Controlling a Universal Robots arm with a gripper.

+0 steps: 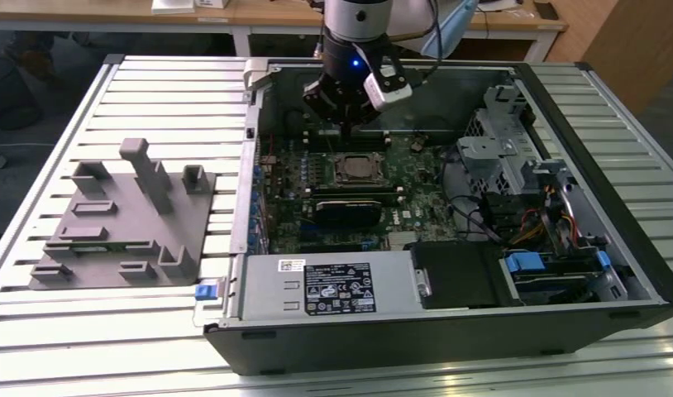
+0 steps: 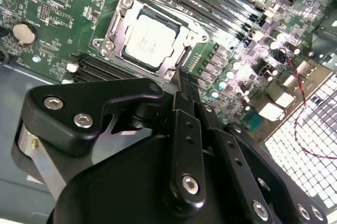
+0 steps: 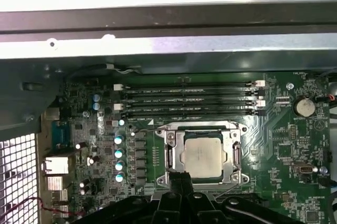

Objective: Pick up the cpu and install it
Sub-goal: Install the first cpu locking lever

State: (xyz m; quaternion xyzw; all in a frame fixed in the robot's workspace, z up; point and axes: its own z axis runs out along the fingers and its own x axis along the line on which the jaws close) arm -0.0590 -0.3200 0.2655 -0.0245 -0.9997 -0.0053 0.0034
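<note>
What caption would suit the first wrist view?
Small square silver-topped cpu seated in its metal socket frame on the green motherboard, black tool just above.

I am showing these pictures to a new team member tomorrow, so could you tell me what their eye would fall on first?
First, the open computer case lying on the slatted table, with the arm's gripper lowered inside over the green motherboard. Next, the cpu, its pale silver top seated in the socket frame close beside the gripper, whose fingers are closed together and hold nothing. A grey fixture sits on the table at the exterior view's left.
</note>
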